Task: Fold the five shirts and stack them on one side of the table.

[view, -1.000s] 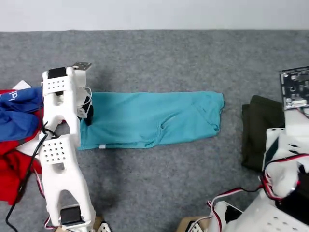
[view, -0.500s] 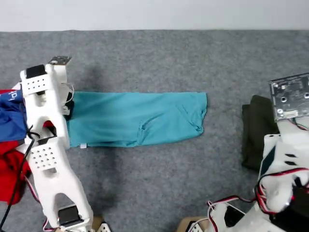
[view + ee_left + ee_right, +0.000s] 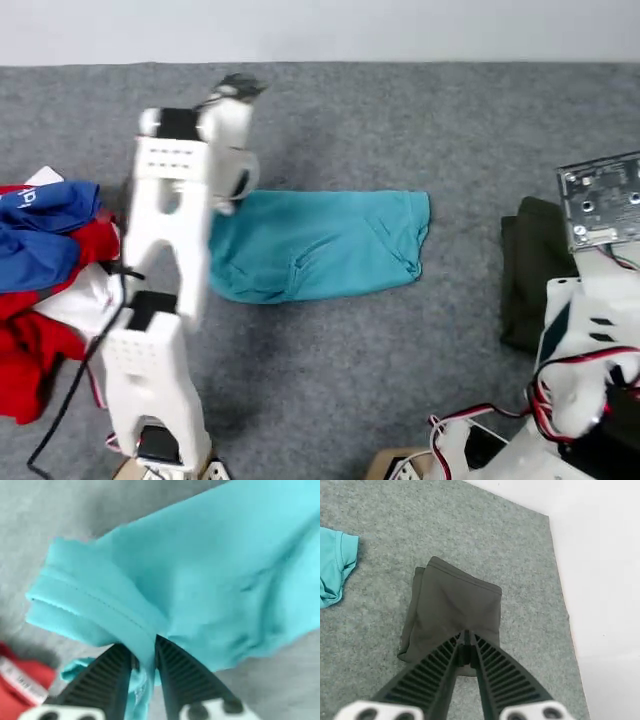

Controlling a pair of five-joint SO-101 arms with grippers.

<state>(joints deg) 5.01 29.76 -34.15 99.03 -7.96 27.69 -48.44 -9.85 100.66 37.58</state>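
Currently left tool (image 3: 143,647) clamps one teal shirt (image 3: 320,245); right tool (image 3: 466,635) together near one dark shirt (image 3: 455,600).

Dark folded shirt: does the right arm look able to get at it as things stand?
Probably yes. The right gripper hangs right above the dark folded shirt, shut and empty, with nothing lying on the shirt or between them; the teal shirt lies apart from it.
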